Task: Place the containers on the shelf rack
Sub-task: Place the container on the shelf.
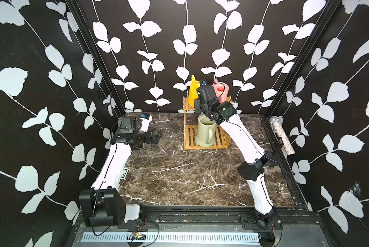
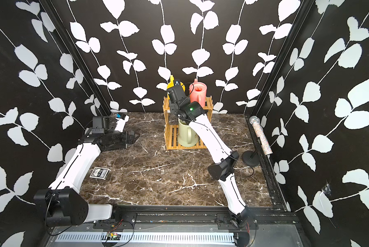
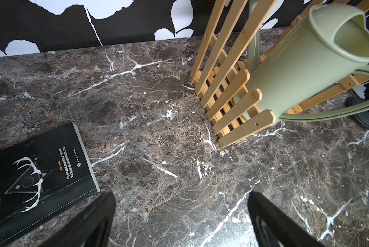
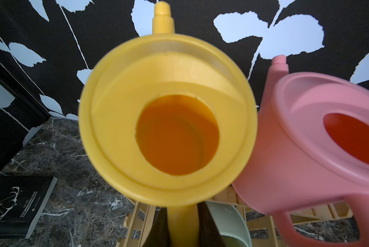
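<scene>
Right wrist: right tool [image 4: 182, 216] pinches yellow can [image 4: 166, 85] by handle, arm extended over rack [image 1: 221, 140] | left tool [image 3: 181, 222] spread

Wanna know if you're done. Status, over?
Left gripper open, empty. Right gripper gripping yellow can by handle, atop shelf rack. Pink can beside it, green can below. Nothing blocking.

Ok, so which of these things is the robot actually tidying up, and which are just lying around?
Part of the job:
- large pale green long-spouted plastic watering can
- small yellow plastic watering can
- small pink plastic watering can
- two-tier wooden slat shelf rack

Just lying about:
- black book with a white antler drawing
- glittery microphone
</scene>
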Controlling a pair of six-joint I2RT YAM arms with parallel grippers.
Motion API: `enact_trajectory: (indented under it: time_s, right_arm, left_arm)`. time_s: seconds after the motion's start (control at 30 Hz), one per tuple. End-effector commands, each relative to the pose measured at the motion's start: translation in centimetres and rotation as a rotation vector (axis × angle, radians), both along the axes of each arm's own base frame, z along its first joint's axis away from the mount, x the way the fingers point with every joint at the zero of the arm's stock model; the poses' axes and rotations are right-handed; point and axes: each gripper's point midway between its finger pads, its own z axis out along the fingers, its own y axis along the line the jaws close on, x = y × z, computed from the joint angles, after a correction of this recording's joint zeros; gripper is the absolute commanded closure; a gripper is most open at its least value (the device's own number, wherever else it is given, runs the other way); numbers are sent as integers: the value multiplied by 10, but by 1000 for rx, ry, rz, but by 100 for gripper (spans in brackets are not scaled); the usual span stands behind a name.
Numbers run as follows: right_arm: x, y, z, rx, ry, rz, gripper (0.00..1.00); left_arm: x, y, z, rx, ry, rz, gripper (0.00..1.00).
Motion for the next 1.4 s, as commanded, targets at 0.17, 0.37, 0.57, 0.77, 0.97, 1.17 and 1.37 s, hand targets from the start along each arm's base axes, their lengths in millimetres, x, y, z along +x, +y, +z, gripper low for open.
enact_trajectory:
  time_s: [0.17,0.37,0.57,0.77,0.97,1.17,1.37]
  right_arm:
    - [10,10,11,51,-63,-9,76]
    - [10,14,9,75,-54,2,73]
    - [13,24,4,116,-44,27,65]
    - [18,29,0,129,-47,31,65]
    - [18,26,4,119,-63,20,64]
    - [15,26,8,132,-60,24,64]
    - [6,21,21,158,-68,27,59]
  left_arm:
    - [-5,-3,6,-15,-27,-10,2]
    - [-5,-3,6,-12,-27,-9,1]
    - [-5,-2,5,-10,-28,-8,2]
    - [-5,-2,6,-7,-30,-7,1]
    - [-5,-2,5,-7,-29,-7,1]
    - [-5,-2,5,-7,-30,-8,2]
    - [-6,-2,4,-8,-28,-7,1]
